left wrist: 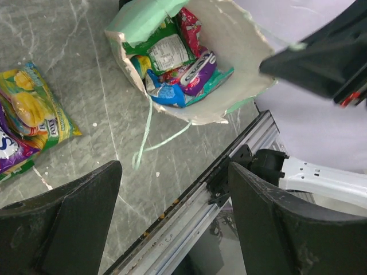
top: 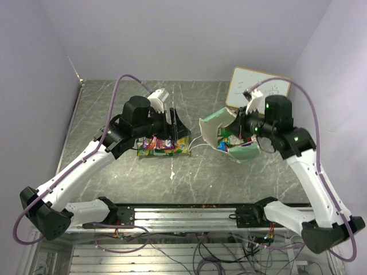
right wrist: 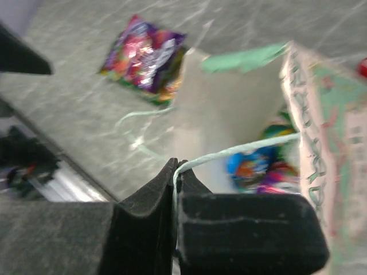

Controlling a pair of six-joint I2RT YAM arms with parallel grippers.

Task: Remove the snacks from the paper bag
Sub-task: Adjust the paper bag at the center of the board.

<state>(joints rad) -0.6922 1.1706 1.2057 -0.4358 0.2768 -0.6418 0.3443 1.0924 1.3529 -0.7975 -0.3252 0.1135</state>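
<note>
The paper bag (top: pixel 211 130) lies on its side right of centre, mouth open toward the left; it also shows in the left wrist view (left wrist: pixel 241 51) and the right wrist view (right wrist: pixel 229 114). Several snacks (left wrist: pixel 178 71) lie inside it (right wrist: pixel 258 166). Two packets, yellow-green (left wrist: pixel 34 109) and purple (left wrist: pixel 11 152), lie together on the table (top: pixel 163 146) (right wrist: pixel 146 60). My left gripper (top: pixel 172 129) (left wrist: pixel 175 167) is open and empty, high above the table. My right gripper (top: pixel 243 123) (right wrist: pixel 178 167) is shut on the bag's pale cord handle (right wrist: pixel 241 149), holding the bag's upper side.
A white board with writing (top: pixel 255 89) leans at the back right behind the bag. The bag's other cord handle (left wrist: pixel 146 137) trails loose on the dark marbled table (top: pixel 114 103). A metal rail (top: pixel 195 215) runs along the near edge.
</note>
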